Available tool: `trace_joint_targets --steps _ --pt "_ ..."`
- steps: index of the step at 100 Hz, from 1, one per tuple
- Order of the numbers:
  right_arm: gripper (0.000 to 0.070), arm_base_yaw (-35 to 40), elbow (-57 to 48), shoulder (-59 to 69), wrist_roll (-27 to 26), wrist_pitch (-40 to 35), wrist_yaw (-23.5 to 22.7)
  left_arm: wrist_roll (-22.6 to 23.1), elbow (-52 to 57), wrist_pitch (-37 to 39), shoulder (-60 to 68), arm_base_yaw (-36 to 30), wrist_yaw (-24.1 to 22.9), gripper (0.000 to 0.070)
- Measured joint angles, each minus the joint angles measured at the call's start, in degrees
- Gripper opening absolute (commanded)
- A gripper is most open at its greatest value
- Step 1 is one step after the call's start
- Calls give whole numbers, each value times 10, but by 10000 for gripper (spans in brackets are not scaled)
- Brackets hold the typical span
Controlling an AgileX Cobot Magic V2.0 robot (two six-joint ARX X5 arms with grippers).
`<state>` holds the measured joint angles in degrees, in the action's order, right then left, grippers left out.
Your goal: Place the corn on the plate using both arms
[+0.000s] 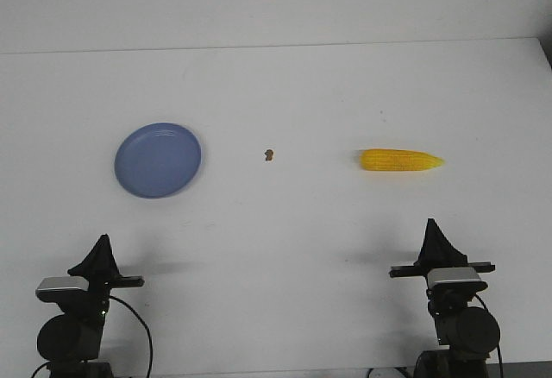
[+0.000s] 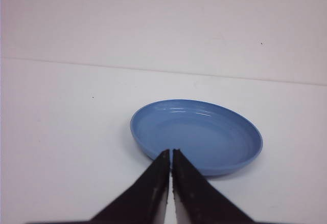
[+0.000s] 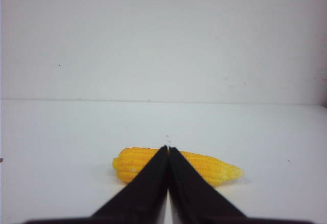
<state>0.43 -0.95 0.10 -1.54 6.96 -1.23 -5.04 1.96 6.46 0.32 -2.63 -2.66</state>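
On the left of the white table (image 1: 285, 93), near the front edge, the left arm (image 1: 73, 318) sits low and drawn back, its gripper (image 1: 103, 242) pointing forward and clamped together with nothing between the fingers. From the left wrist view the two black fingertips (image 2: 162, 158) meet with only a hairline seam between them, and they stand apart from the plate (image 2: 204, 132), which lies on the table just ahead of them. That plate (image 1: 158, 160) is a plain blue round dish with a low raised rim, resting flat on the left half of the table with nothing on it.

Further right, near the middle of the table, lies a small brown speck (image 1: 268, 154), well apart from both plate and corn; it is too small to say what it is, perhaps a crumb.

Right of that, the corn (image 1: 401, 160) lies flat on its side on the bare table, its length running left to right, blunt end toward the speck and pointed tip toward the table's right edge. It is well apart from the plate.

At the far right, the right arm (image 1: 453, 309) is likewise drawn back near the front edge. Its gripper (image 1: 430, 227) is pressed closed on nothing, aimed at the corn (image 3: 209, 165) but short of touching it.
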Motion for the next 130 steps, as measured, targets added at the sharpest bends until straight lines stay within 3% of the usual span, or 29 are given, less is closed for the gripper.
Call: trace_joint_targets --steps 81,107,130 --pt "0 0 0 0 0 0 0 0 0 4 0 0 0 12" --pt "0 0 0 0 -10 53 0 -1 12 -10 0 0 0 12" --pt "0 0 -60 6 -35 -42 0 -18 122 -106 32 0 -10 12"
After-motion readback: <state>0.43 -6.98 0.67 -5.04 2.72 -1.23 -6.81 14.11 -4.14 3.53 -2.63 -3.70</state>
